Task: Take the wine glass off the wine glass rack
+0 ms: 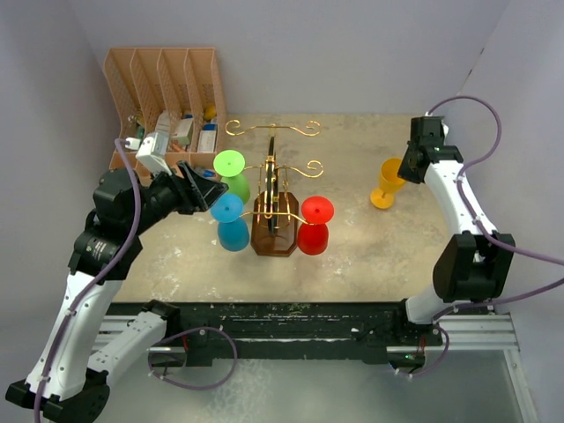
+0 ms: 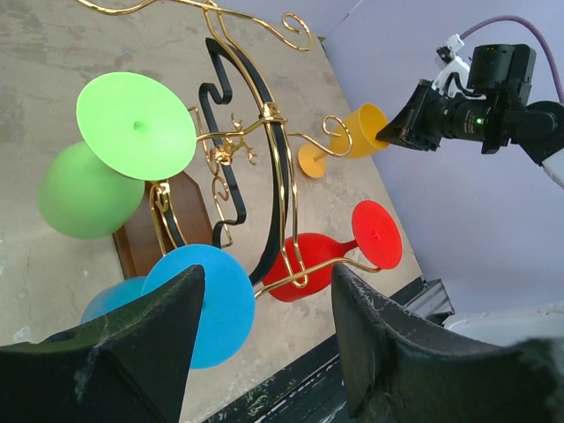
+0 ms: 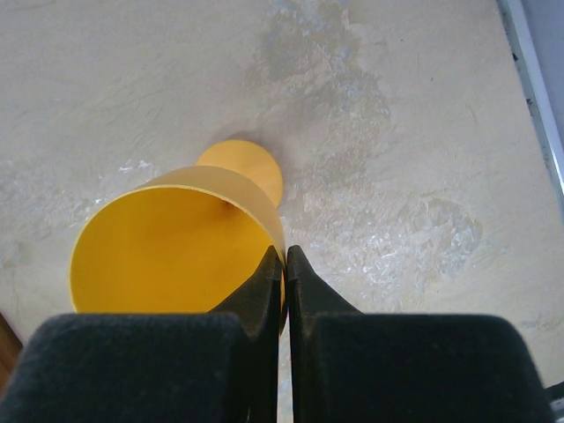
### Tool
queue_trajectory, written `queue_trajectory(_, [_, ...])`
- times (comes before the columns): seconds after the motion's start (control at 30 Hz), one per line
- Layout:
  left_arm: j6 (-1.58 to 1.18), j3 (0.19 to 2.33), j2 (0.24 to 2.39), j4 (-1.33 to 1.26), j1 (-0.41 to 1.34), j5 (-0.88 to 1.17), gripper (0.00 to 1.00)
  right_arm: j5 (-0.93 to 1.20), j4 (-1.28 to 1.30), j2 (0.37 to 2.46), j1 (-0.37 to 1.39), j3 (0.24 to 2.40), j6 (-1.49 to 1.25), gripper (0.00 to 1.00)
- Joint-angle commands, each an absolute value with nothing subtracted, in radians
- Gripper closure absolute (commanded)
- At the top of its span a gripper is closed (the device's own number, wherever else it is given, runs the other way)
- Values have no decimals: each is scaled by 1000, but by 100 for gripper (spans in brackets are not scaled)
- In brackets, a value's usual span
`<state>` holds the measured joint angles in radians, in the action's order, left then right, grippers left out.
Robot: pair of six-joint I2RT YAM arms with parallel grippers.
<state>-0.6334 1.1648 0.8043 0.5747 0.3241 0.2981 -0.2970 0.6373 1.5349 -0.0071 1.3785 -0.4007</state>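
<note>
A yellow wine glass (image 3: 167, 247) stands off the wine glass rack (image 1: 273, 233), rim pinched by the right end effector (image 3: 285, 256); the open left end effector (image 2: 269, 273) faces the blue glass (image 2: 211, 304), one of three hanging ahead

Pale lavender walls (image 1: 308, 53) around a mottled beige tabletop (image 1: 370, 256).

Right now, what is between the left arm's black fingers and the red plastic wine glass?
The blue plastic wine glass and the gold wire rack, seen from the top view.
</note>
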Motion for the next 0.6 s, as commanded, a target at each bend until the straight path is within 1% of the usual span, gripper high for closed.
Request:
queue_trajectory(0.0, [-604, 1197, 781, 576, 329, 263, 37, -318, 600, 1565, -8, 1390, -422, 100])
queue_trajectory(0.17, [-602, 1198, 772, 587, 328, 250, 37, -308, 593, 1584, -8, 1384, -423, 100])
queue_trajectory(0.2, [-604, 1197, 771, 588, 329, 251, 37, -305, 591, 1584, -8, 1381, -422, 98])
queue_trajectory(0.27, [-606, 1197, 773, 591, 329, 252, 37, -304, 589, 1577, -8, 1376, -422, 86])
queue_trajectory(0.37, [-608, 1195, 775, 592, 328, 255, 37, -305, 584, 1548, -8, 1371, -422, 63])
queue_trajectory(0.43, [-611, 1192, 778, 589, 328, 257, 37, -303, 580, 1527, -8, 1371, -423, 50])
queue_trajectory(0.47, [-613, 1192, 778, 588, 328, 259, 36, -300, 580, 1517, -8, 1373, -423, 48])
queue_trajectory(0.57, [-614, 1189, 781, 589, 329, 256, 36, -292, 599, 1484, -7, 1395, -430, 46])
